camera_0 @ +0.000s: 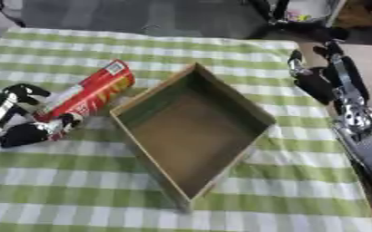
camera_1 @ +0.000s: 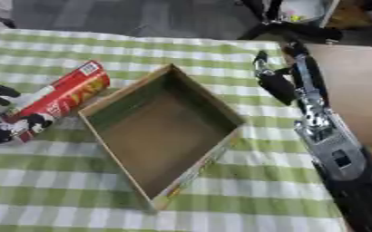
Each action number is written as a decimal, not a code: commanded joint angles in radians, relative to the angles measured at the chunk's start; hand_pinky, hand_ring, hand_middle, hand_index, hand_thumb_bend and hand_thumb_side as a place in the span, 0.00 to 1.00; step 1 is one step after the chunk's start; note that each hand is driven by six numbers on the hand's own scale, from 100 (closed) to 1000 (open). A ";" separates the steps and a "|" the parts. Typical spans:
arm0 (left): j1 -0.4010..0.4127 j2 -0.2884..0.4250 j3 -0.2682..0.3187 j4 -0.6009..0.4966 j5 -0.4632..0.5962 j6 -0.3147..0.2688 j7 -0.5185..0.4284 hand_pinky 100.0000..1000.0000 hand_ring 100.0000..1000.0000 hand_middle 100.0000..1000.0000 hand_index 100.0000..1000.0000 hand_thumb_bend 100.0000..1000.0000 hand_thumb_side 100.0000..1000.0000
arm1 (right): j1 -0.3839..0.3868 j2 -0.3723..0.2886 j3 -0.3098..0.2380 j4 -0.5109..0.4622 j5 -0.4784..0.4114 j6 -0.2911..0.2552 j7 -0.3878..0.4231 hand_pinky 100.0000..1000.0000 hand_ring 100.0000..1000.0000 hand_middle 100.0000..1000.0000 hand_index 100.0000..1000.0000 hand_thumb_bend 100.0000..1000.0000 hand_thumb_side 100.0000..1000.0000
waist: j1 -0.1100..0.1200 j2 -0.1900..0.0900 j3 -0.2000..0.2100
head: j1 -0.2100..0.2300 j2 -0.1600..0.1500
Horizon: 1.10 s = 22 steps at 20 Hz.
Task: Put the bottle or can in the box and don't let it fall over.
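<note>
Beside the box (camera_0: 191, 131), hand-held can (camera_0: 87, 94).

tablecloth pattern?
Green and white checks on the tablecloth; clearest in the left eye view.

Left robot hand (camera_1: 0, 118) curled round red can (camera_1: 61, 100), can tilted, top end toward box (camera_1: 161, 131). Box open, on green checked worktop (camera_1: 261, 199). Right robot hand (camera_1: 272, 81) beyond box's right side, apart, holding nothing.
</note>
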 commanded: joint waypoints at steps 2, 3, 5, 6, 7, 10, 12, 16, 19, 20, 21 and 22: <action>-0.004 0.023 -0.009 -0.022 -0.015 0.012 -0.007 0.63 0.75 0.80 0.77 0.42 0.34 | -0.016 -0.021 -0.008 -0.008 -0.001 0.001 -0.003 0.67 0.98 0.99 1.00 0.00 0.42 | -0.006 -0.003 -0.002 | 0.003 -0.016; -0.002 0.021 -0.014 -0.021 -0.015 0.014 -0.007 0.62 0.74 0.80 0.77 0.42 0.33 | -0.016 -0.021 -0.008 -0.007 -0.001 0.001 -0.003 0.67 0.98 0.99 1.00 0.00 0.42 | -0.006 -0.004 -0.002 | 0.004 -0.017; -0.001 0.017 -0.021 -0.018 -0.015 0.018 -0.006 0.62 0.74 0.80 0.77 0.42 0.33 | -0.016 -0.020 -0.008 -0.007 0.001 0.000 -0.004 0.67 0.98 0.99 1.00 0.00 0.42 | -0.006 -0.004 -0.002 | 0.005 -0.018; -0.001 0.014 -0.024 -0.015 -0.015 0.019 -0.005 0.62 0.74 0.79 0.77 0.42 0.33 | -0.016 -0.020 -0.008 -0.007 0.002 0.000 -0.004 0.67 0.98 0.99 1.00 0.00 0.42 | -0.006 -0.004 -0.002 | 0.005 -0.018; -0.001 0.012 -0.026 -0.013 -0.015 0.021 -0.004 0.61 0.74 0.79 0.77 0.42 0.32 | -0.016 -0.019 -0.008 -0.007 0.003 0.000 -0.004 0.67 0.98 0.99 1.00 0.00 0.42 | -0.006 -0.004 -0.003 | 0.005 -0.018; 0.000 0.004 -0.030 -0.006 -0.015 0.025 0.000 0.60 0.72 0.79 0.77 0.42 0.31 | -0.015 -0.019 -0.008 -0.007 0.004 0.000 -0.005 0.67 0.98 0.99 1.00 0.00 0.42 | -0.006 -0.004 -0.004 | 0.005 -0.018; 0.000 0.000 -0.033 -0.005 -0.013 0.028 0.002 0.59 0.72 0.79 0.76 0.42 0.30 | -0.015 -0.019 -0.008 -0.007 0.005 0.000 -0.005 0.67 0.98 0.99 1.00 0.00 0.42 | -0.006 -0.004 -0.004 | 0.005 -0.018; 0.004 -0.009 -0.038 -0.003 -0.016 0.041 0.007 0.59 0.72 0.79 0.78 0.42 0.28 | -0.015 -0.018 -0.008 -0.007 0.006 0.000 -0.005 0.67 0.98 0.99 1.00 0.00 0.42 | -0.005 -0.005 -0.004 | 0.005 -0.019; 0.005 -0.015 -0.041 0.003 -0.023 0.056 0.012 0.59 0.73 0.80 0.78 0.42 0.24 | -0.015 -0.017 -0.009 -0.007 0.007 0.000 -0.006 0.67 0.98 0.99 1.00 0.00 0.42 | -0.006 -0.005 -0.005 | 0.005 -0.020; 0.005 -0.017 -0.042 0.005 -0.025 0.061 0.013 0.59 0.73 0.80 0.78 0.42 0.22 | -0.015 -0.016 -0.009 -0.007 0.007 0.000 -0.006 0.67 0.98 0.99 1.00 0.00 0.42 | -0.006 -0.005 -0.005 | 0.005 -0.021; 0.005 -0.019 -0.043 0.007 -0.028 0.065 0.013 0.59 0.73 0.80 0.78 0.42 0.20 | -0.016 -0.016 -0.009 -0.007 0.007 0.000 -0.006 0.67 0.98 0.99 1.00 0.00 0.42 | -0.006 -0.005 -0.005 | 0.005 -0.021; 0.004 -0.020 -0.045 0.008 -0.032 0.069 0.013 0.58 0.72 0.79 0.78 0.43 0.17 | -0.016 -0.016 -0.009 -0.007 0.007 0.000 -0.005 0.67 0.98 0.99 1.00 0.00 0.42 | -0.006 -0.005 -0.005 | 0.005 -0.021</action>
